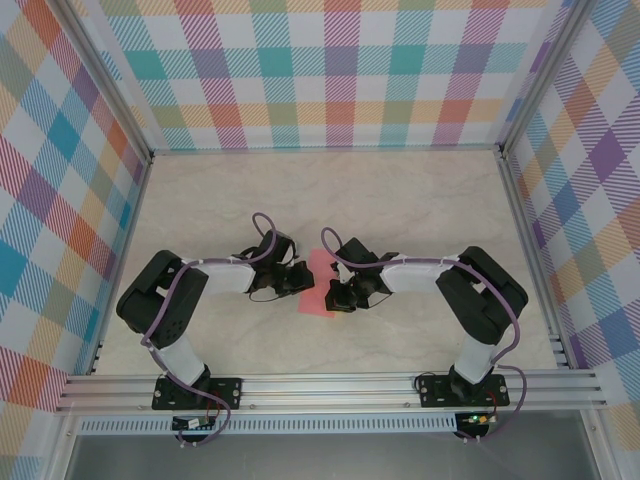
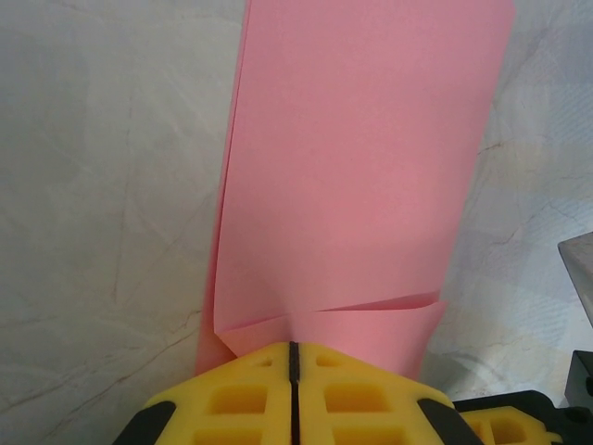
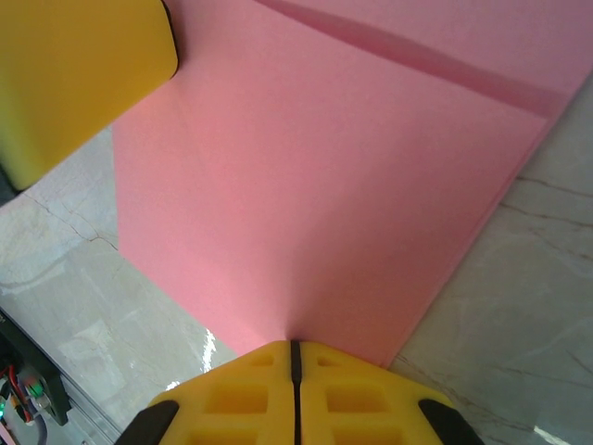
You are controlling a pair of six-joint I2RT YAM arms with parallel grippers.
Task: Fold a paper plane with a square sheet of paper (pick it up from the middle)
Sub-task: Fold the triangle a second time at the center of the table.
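Centre of the top view: the square sheet of paper [image 1: 319,266], doubled into a narrow strip, sits over the table [image 1: 420,200] between your arms. Your left end effector [image 2: 293,346] and right end effector [image 3: 295,344] each pinch an edge of it. By this evidence you are early in the folding, with no nose or wings formed.

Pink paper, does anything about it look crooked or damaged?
Yes. The folded pink paper has layers that do not line up: by the left gripper one edge runs slanted across it, a small corner sticks out, and one long edge shows double.
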